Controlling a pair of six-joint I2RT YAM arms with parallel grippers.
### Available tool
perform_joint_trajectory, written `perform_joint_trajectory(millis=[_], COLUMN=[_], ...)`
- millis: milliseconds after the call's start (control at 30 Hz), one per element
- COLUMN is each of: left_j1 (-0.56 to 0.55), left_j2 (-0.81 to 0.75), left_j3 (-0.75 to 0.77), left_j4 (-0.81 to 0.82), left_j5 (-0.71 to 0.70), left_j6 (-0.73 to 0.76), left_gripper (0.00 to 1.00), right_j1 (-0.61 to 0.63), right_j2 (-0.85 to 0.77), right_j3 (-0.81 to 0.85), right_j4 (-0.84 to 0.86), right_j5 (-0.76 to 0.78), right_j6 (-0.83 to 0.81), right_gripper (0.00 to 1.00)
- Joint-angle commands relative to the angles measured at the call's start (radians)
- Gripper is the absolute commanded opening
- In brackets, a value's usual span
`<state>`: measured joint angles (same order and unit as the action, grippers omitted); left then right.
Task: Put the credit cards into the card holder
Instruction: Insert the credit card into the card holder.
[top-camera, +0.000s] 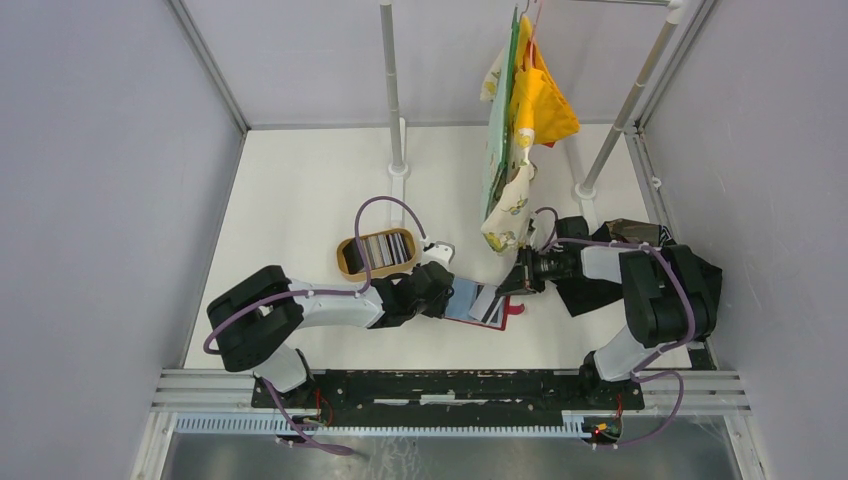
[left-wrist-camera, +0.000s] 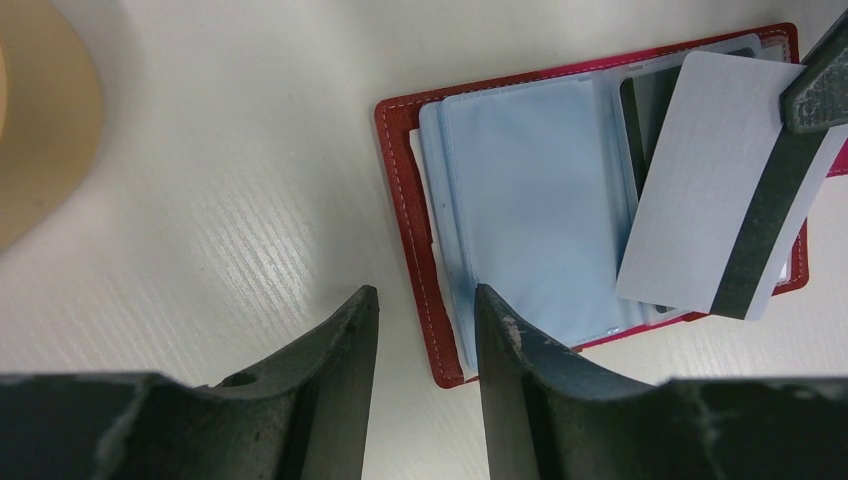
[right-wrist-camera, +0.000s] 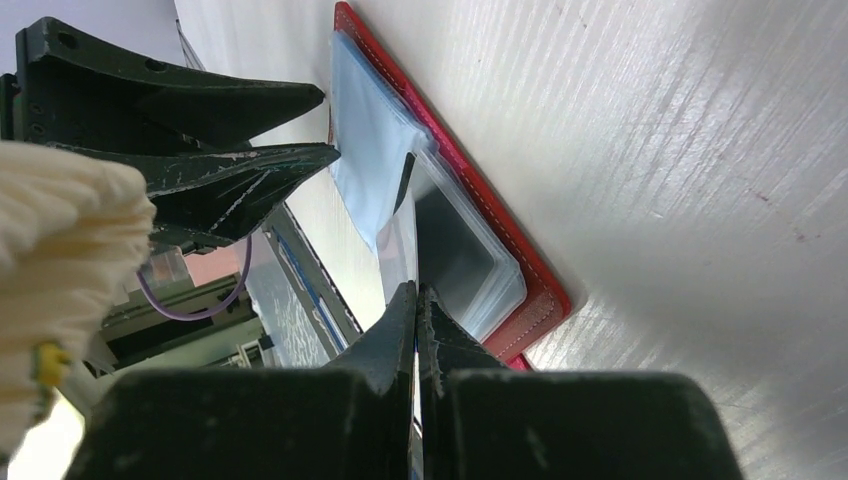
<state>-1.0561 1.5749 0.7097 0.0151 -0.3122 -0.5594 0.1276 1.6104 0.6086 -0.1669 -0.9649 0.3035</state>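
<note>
The card holder (left-wrist-camera: 520, 190) lies open on the white table, red rim up and pale blue sleeves showing; in the overhead view the card holder (top-camera: 465, 300) sits between both arms. A grey credit card (left-wrist-camera: 715, 190) with a dark stripe slants over its right half, and my right gripper (right-wrist-camera: 415, 290) is shut on that card's edge. My left gripper (left-wrist-camera: 425, 300) hovers at the holder's near left corner, jaws apart, with the red edge in the gap. More credit cards (top-camera: 385, 248) sit in the tray.
A tan oval tray (top-camera: 350, 262) stands just left of the card holder and shows at the left wrist view's edge as the tray (left-wrist-camera: 40, 130). Cloths (top-camera: 520, 130) hang from a rack above the right gripper. Metal poles (top-camera: 393, 100) stand at the back.
</note>
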Motion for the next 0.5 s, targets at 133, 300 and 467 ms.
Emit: perform_joint_trajectory(millis=[133, 300, 467], left_j1=[-0.006, -0.005, -0.006], left_j2=[0.012, 0.014, 0.014], left_j3=[0.03, 0.031, 0.03], left_j4=[0.011, 0.011, 0.013], left_j5=[-0.001, 0.001, 0.003], left_j6=[-0.019, -0.017, -0.017], left_gripper=[0.46, 0.46, 0.46], right_j1=[0.017, 0.024, 0.029], right_j2=[0.03, 0.052, 0.075], right_j3=[0.025, 0.033, 0.045], right_j4=[0.053, 0.073, 0.077], right_j5=[-0.029, -0.046, -0.057], right_j6=[0.037, 0.046, 0.047], right_gripper=[0.0, 0.0, 0.0])
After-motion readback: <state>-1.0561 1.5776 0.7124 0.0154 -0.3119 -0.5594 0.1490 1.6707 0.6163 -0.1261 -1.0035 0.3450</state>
